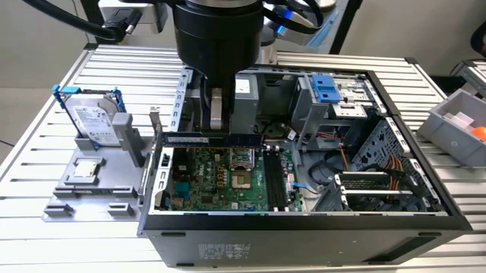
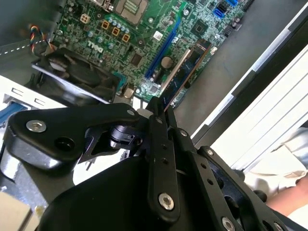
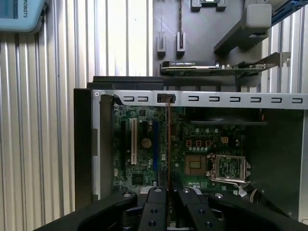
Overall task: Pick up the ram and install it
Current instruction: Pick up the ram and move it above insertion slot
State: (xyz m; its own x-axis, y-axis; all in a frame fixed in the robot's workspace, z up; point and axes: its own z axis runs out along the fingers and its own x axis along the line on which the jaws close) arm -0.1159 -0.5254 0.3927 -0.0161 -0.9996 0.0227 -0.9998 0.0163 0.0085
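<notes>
Because a memory stick has to go down edge-first, the gripper (image 1: 218, 132) has its fingers closed flat on the two faces of the ram (image 1: 186, 139). It pinches the stick near mid-length, so both ends jut out freely. In the exterior view the ram hangs level over the far edge of the motherboard (image 1: 227, 179), above the open computer case (image 1: 304, 233). It runs from the exterior view's left to its right and is seated in nothing; in the first wrist view it shows edge-on.

Long black slots (image 1: 275, 182) toward the board's right run near to far (probably the memory sockets, though I can't be sure). If so, the ram lies crosswise to them.

A perforated bracket strip (image 1: 181, 108) rises just left of the gripper. A drive cage (image 1: 334, 99) stands at the far right, and loose cables (image 1: 391, 170) crowd the right. Outside the case, well to the left, a hard drive (image 1: 95, 116) and a processor chip (image 1: 85, 169) rest on a grey fixture (image 1: 76, 196).
</notes>
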